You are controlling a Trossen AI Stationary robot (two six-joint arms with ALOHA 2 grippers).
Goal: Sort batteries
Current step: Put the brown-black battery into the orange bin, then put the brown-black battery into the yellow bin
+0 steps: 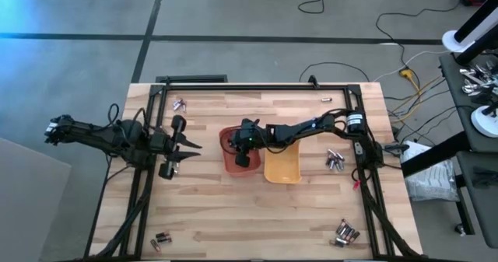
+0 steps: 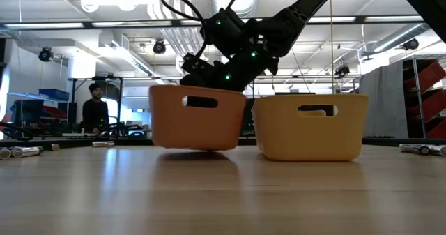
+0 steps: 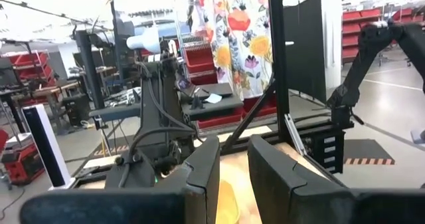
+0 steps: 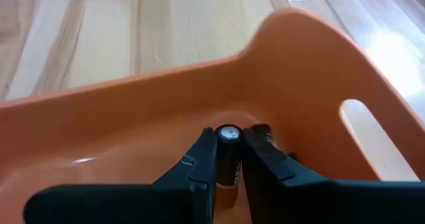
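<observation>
Overhead, table-level, two wrist views; orange tray shared

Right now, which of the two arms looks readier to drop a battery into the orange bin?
The right one. Its gripper is already down inside the orange tray, pinching a battery between its fingers. The left gripper waits beside the tray holding nothing.

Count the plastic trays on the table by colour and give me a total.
Orange tray: 1, with the right gripper inside it, shut on a battery.
Yellow tray: 1, right beside the orange one.
Total: 2 trays.
The left gripper waits open, off to the left of both trays.
</observation>
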